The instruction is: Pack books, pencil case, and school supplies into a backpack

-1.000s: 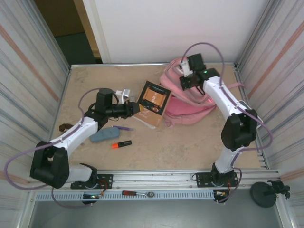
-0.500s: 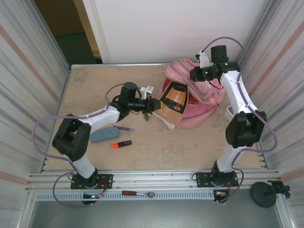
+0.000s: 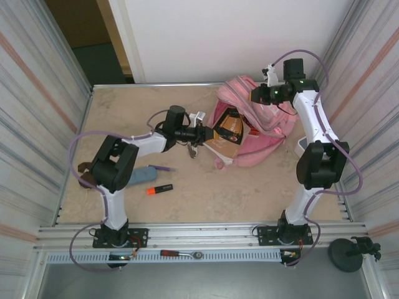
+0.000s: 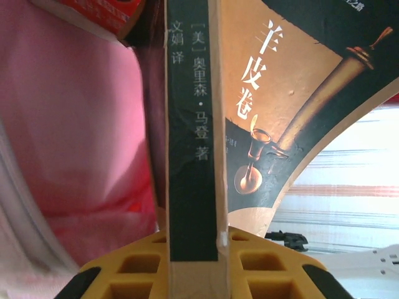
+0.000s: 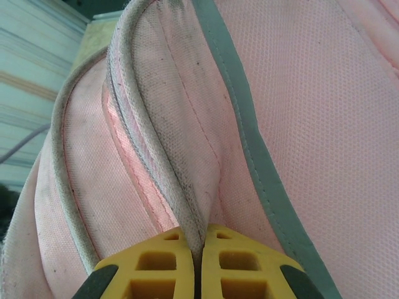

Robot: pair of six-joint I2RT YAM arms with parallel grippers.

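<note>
The tan book [image 3: 228, 127] with its dark cover picture stands tilted, its far end inside the mouth of the pink backpack [image 3: 267, 138]. My left gripper [image 3: 203, 132] is shut on its near edge; in the left wrist view the dark spine [image 4: 193, 156] runs up from between the pads of the left gripper [image 4: 193, 269]. A corner of the red comic [image 4: 106, 12] shows inside against the pink backpack lining [image 4: 75, 156]. My right gripper [image 3: 258, 94] is shut on the backpack's upper rim, holding it raised; the right gripper [image 5: 199, 249] pinches a fold of backpack fabric [image 5: 299, 93]. The blue-grey pencil case [image 3: 138, 176], the orange-and-black marker [image 3: 159, 189] and the purple pen [image 3: 164, 168] lie on the table.
A grey-white box [image 3: 301, 147] sits by the right wall, beside the backpack. The left arm stretches across the table's middle, above the pencil case. Corrugated walls close in both sides. A screwdriver [image 3: 179, 253] lies on the front rail.
My left gripper has carried the tan book to the right, from the table into the backpack's mouth. The right gripper has lifted the backpack's rim up and to the right.
</note>
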